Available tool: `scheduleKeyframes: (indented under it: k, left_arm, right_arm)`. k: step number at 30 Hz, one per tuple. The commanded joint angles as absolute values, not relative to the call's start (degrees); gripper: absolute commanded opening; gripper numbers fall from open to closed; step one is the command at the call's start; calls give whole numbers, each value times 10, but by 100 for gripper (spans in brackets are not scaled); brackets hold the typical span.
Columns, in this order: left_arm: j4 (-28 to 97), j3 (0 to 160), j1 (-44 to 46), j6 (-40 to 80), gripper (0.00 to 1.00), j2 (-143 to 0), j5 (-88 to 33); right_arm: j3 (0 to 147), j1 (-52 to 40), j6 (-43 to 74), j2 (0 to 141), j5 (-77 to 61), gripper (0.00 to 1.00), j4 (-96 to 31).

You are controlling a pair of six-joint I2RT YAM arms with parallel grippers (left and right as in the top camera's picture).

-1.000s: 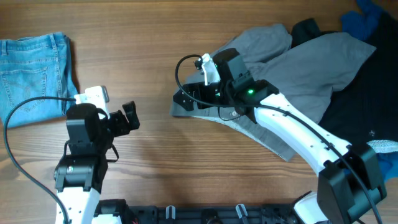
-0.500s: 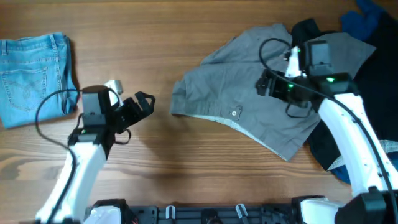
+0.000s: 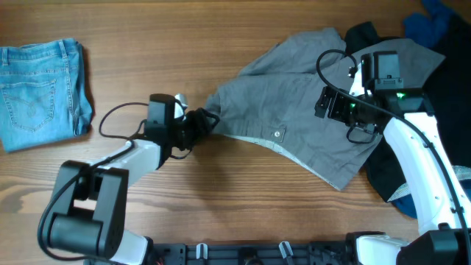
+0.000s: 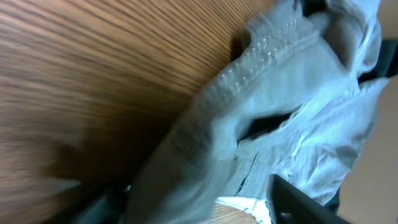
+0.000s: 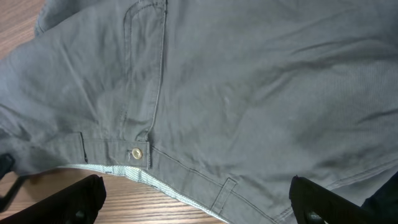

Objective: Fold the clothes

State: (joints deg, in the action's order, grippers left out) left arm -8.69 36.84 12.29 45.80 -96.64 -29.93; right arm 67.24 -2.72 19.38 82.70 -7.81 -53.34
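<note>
Locate the grey trousers [image 3: 294, 125] on the right half of the wooden table [image 3: 221, 44], toward the far side, spread open and creased. Trace the waistband [image 3: 250, 136] along the near-left edge, from a corner at the left down toward the near right. Note the button [image 5: 137, 153] on the waistband, just above a strip of striped lining turned out along the edge. Note the right part of the trousers touching a dark garment [image 3: 423, 140].

Find the left gripper [image 3: 204, 120] at the left waistband corner, low over the table. In the left wrist view, see one dark finger [image 4: 298, 199] to the right of the bunched waistband and a blurred dark shape to its left, with fabric filling the gap. Cannot tell whether clamped on the fabric or only astride it.

Find the right gripper [image 3: 333, 109] over the right-middle of the trousers, jaws wide apart. In the right wrist view, see the fingers [image 5: 74, 199] at the two near corners, over flat cloth. Not touching the cloth.

Find the folded light-blue jeans [image 3: 40, 92] at the far left, well apart from the trousers and from both grippers. Find a blue cloth [image 3: 434, 22] at the far right corner, beyond the dark garment.
</note>
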Motion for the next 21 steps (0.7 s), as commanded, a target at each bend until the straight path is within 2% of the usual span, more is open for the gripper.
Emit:
scheduleKeyframes:
  k: [1,2,7,10,13,17,18,19,20,21]
  left_arm:
    - [-113,372,146,487,10,-991,-301]
    - [-114,372,144,485,4,-990,-302]
    - [-21,372,70,401,4,-948,-302]
    - [55,394,-49,346,4,-892,-300]
    - [71,448,-147,345,4,-864,-300]
    - [69,535,-199,315,4,-868,-282]
    - [69,550,-204,315,24,-869,-279]
    - [70,565,-206,315,64,-870,-281]
    - [74,570,-206,317,100,-870,-281]
    - [95,571,-201,318,100,-870,-297]
  right_arm:
    - [679,-27,180,820,-68,100,-536]
    - [679,-27,180,820,-67,100,-536]
    - [679,-26,180,820,-38,100,-538]
    - [679,-27,182,820,-40,100,-526]
    - [679,-27,182,822,-95,100,-495]
    - [679,-28,182,832,-178,100,-456]
    - [679,-28,182,837,-188,100,-452]
    - [679,-28,182,841,-197,100,-450]
    - [679,-28,182,846,-204,100,-448]
    - [679,-28,179,852,-216,100,-443]
